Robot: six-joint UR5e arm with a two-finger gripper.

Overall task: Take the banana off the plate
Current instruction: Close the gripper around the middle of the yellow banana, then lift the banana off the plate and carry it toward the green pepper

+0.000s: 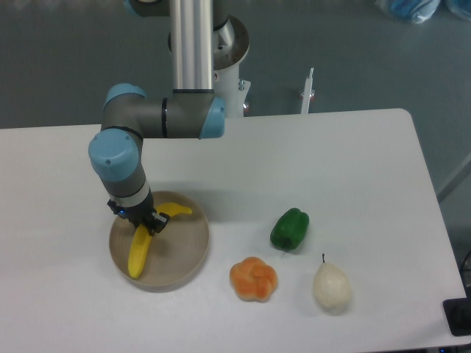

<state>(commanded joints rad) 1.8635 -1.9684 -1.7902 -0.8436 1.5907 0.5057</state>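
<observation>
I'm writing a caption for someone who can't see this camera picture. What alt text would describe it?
A robot arm's hand grips the bend of a yellow banana over a round tan plate on a white table. To the right lie a green pepper, an orange pumpkin-like toy and a pale pear.

Plate (184, 257) rim low; pepper (289, 229), orange (253, 279) well right; left open.

We're in a robotics lab here: a grey-and-blue industrial arm (140, 140) rises from a pedestal at the back of a plain white desk (331, 169). Toy foods only on it, a green pepper (289, 229) and pale pear (331, 287), over bare grey flooring (66, 59).
</observation>
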